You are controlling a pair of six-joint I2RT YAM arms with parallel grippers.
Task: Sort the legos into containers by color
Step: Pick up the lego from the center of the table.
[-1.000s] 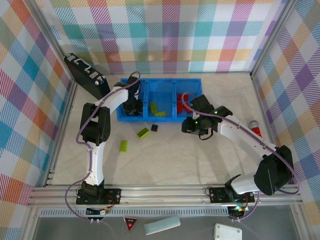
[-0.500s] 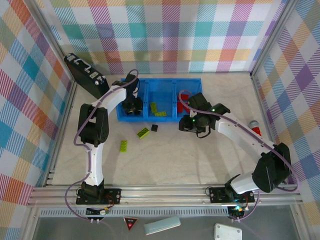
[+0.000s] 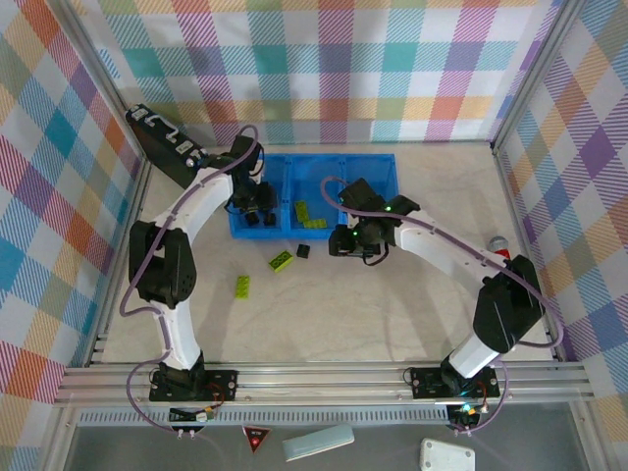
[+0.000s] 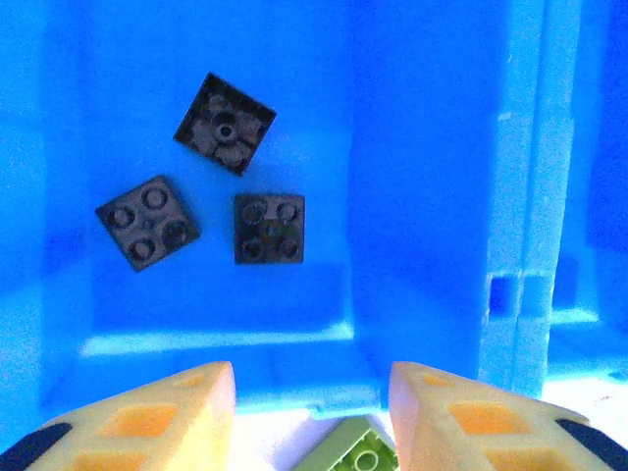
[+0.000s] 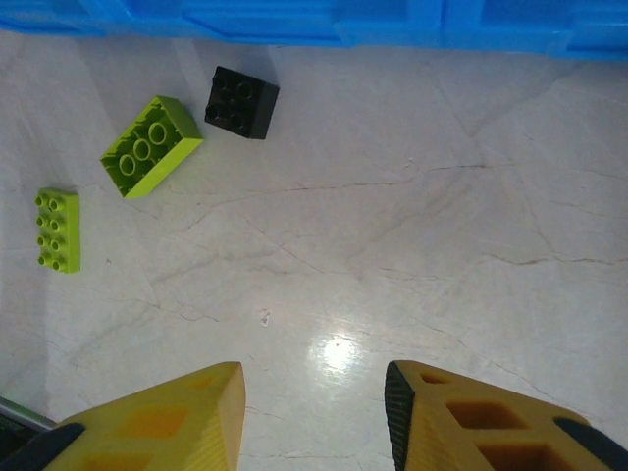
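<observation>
While the top camera looks down on the pale counter (image 3: 392, 324), a blue tray (image 3: 373, 162) with three compartments sits towards the back wall. Its middle compartment holds lime-green bricks (image 3: 310, 215), one colour to a compartment as the sort demands. The right arm partly hides the right compartment. The left hand (image 3: 253, 203) hangs over the left compartment. The right hand (image 3: 345, 241) hovers above the counter, just in front of the tray. Three pieces lie unsorted near it: a loose green brick (image 3: 282, 260), a loose black brick (image 3: 303, 251) just beside it, and a small green brick (image 3: 241, 286) nearer the arm bases.

From the left wrist, the two yellow fingers (image 4: 157, 417) are spread, with nothing pinched between them. Beyond them, three black bricks (image 4: 269, 228) lie flat on the blue floor of the left compartment, apart from one another. One seems to lie studs-down. At the lower edge a green piece (image 4: 351, 458) rests on the counter outside the tray's near wall, below the gap and not gripped.

From the right wrist, that hand's fingers are also spread and empty, with bare counter between them. Ahead to the left lie the three loose pieces, and the tray's near wall runs along the top. This hand looks placed to collect one of them. The black one belongs in the left compartment and the green ones in the middle.
</observation>
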